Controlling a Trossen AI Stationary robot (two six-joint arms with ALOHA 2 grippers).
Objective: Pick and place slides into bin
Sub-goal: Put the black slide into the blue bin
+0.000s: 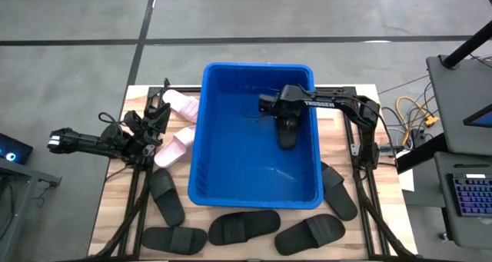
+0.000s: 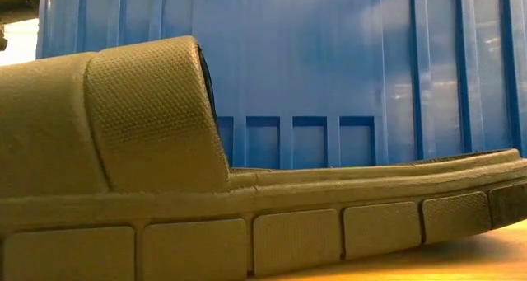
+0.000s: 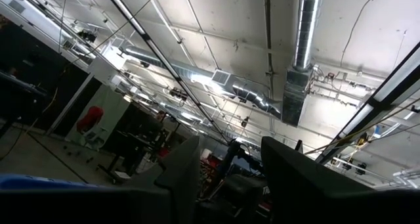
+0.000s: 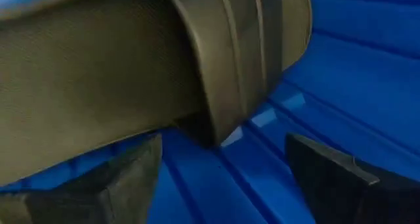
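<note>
Two arms are sharing the wooden table, and only the right one is reaching over the blue bin that is standing at the table's middle. The right gripper is hanging inside the bin above its floor, with a black slide right at its fingertips. From the right wrist, that slide is filling most of the view, and the two dark fingers are standing spread apart below it with the bin's ribbed floor showing between them, so the gripper is sitting open and not clamping the slide.

The left gripper is waiting near the table's left edge, just beside two pink slides that are lying against the bin's left wall. Its wrist camera is looking up at a ceiling, and its fingers are showing a clear gap with nothing between them.

Five more black slides are lying on the table: one at the front left, three along the front edge, and one near the bin's front right corner. In the low view one black slide is lying right before the bin's wall.
</note>
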